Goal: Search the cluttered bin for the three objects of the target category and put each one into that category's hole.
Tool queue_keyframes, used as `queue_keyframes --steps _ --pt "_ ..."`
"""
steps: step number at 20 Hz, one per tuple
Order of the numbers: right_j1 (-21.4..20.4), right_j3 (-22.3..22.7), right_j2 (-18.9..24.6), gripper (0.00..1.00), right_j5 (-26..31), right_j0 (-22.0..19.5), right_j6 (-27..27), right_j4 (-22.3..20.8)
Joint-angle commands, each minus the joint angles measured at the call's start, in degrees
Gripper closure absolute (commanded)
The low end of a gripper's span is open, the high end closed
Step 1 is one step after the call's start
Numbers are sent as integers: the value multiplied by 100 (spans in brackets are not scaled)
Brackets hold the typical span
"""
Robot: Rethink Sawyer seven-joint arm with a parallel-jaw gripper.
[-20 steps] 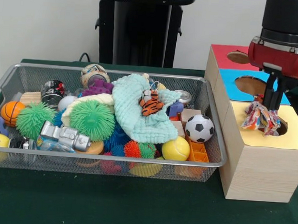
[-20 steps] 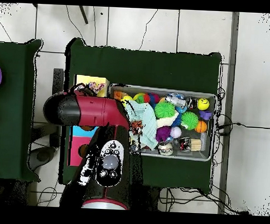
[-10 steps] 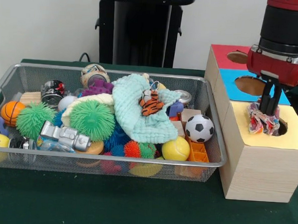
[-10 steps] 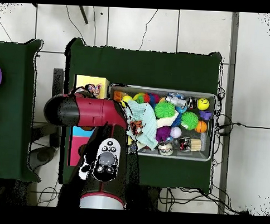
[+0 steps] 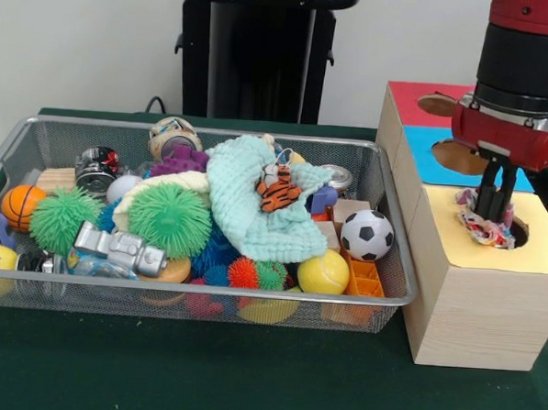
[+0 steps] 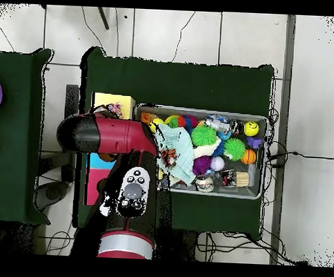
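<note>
The robot's hand (image 5: 494,209) hangs right over the hole (image 5: 514,232) in the yellow-topped box (image 5: 476,298). Its two black fingers (image 5: 486,190) point straight down and sit close together, with a dotted cloth piece (image 5: 482,225) bunched around their tips. I cannot tell if the fingers are pinching the cloth or just touching it. The cloth rests on the rim of the hole, partly inside it.

Behind the yellow top there is a blue top (image 5: 435,156) with its own round hole, and behind that a red top (image 5: 417,100) with another hole.

The wire bin (image 5: 186,297) sits on the green bench (image 5: 191,375), just beside the box. It is full of toys. A mint-green cloth (image 5: 246,208) lies in the middle with a small toy tiger (image 5: 277,189) on it. A spiky green ball (image 5: 169,218) is next to it. A little soccer ball (image 5: 366,235) sits near the box side, and a small basketball (image 5: 22,206) is at the other end.

From above, the red arm (image 6: 111,136) covers most of the box.
</note>
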Motion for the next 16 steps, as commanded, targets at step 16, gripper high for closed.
queue_keyframes --steps 16 --pt "1065 105 864 100 -199 40 802 862"
